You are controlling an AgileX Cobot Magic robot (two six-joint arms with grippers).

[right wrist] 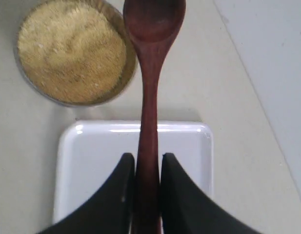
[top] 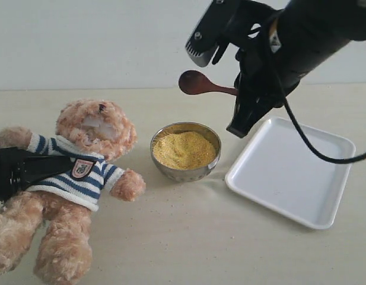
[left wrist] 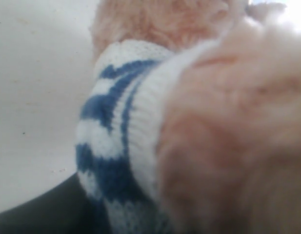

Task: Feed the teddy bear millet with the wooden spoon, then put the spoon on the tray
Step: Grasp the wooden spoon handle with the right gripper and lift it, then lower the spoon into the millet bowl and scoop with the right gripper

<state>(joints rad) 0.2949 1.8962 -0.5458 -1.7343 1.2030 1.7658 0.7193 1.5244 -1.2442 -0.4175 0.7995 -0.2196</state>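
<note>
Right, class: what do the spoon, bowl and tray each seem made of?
Wooden spoon: reddish-brown wood, glossy, likely varnished, judging by its sheen. Bowl: polished metal, probably steel; its wall shows reflections. Tray: smooth white, plastic or glazed ceramic; unclear.

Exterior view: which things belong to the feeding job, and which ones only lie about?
Belong to the job: bear, millet, bowl, spoon, tray, right gripper holding the spoon, left gripper holding the bear.
Only there: table, wall, black cable of the right arm.
</note>
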